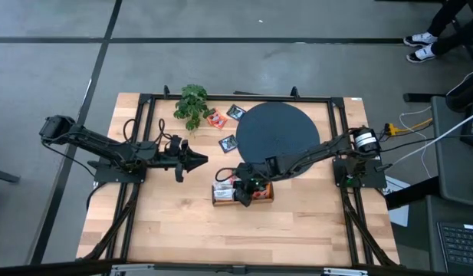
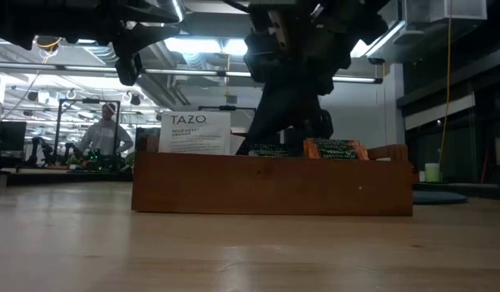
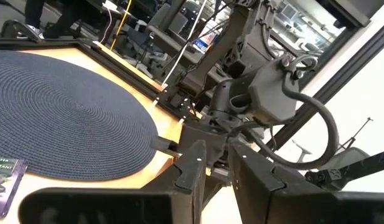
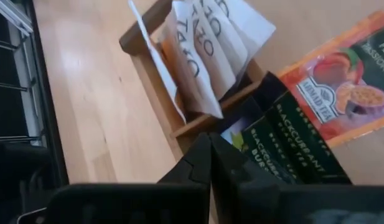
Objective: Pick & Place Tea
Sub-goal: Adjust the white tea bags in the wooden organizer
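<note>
Hovering over the wooden box point(image 1: 242, 193) on the bench point(image 1: 175, 222), the right tool point(image 4: 210, 149) is fully closed and holds nothing visible — reopen it, then centre on one dark blackcurrant packet point(image 4: 291, 158) among the tea — while the left tool point(image 1: 196, 159) waits nearby.

"TAZO" stands on the white packets point(image 2: 194, 132), "AHMAD TEA" on the orange-red packet point(image 4: 341, 81), "BLACKCURRANT" on the dark packet point(image 4: 297, 155).

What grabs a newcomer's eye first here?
The right gripper, shut, down in the wooden tea box at the table's front centre, among white Tazo packets and a dark blackcurrant packet. Next, the big black woven disc behind it, with loose tea packets and a small green plant to its left.
</note>
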Robot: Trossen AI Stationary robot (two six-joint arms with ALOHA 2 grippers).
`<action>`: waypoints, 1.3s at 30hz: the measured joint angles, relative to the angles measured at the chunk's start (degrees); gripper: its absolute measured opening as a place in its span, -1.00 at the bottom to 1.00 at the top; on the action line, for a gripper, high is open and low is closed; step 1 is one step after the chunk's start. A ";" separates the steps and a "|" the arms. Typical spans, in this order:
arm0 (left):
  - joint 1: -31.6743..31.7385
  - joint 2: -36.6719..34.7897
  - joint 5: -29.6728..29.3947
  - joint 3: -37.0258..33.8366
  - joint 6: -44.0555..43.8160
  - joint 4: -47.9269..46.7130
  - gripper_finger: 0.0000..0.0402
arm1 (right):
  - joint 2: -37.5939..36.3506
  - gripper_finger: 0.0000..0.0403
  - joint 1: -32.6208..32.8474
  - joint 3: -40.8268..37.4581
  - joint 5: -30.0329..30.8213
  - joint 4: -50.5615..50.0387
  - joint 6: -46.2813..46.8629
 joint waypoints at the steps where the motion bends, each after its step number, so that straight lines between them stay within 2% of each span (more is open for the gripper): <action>1: 0.00 0.00 0.00 0.00 0.00 -0.07 -0.66 | 0.03 -0.99 -0.12 0.00 0.00 0.20 0.02; 12: 0.00 0.00 0.09 0.00 0.00 -0.26 -0.66 | 0.03 -0.99 -1.91 0.00 1.09 1.11 0.12; 20: -0.02 0.01 0.09 0.00 0.00 -0.26 -0.66 | 0.03 -0.99 -2.62 0.03 0.62 9.12 0.70; 29: 0.00 0.00 0.09 0.00 0.00 -0.27 -0.66 | 0.03 -0.98 -3.08 2.69 5.29 -6.35 3.13; 39: 0.00 0.02 0.09 0.00 0.70 -0.33 -0.66 | 0.03 -0.98 -2.75 2.84 2.50 -5.03 5.77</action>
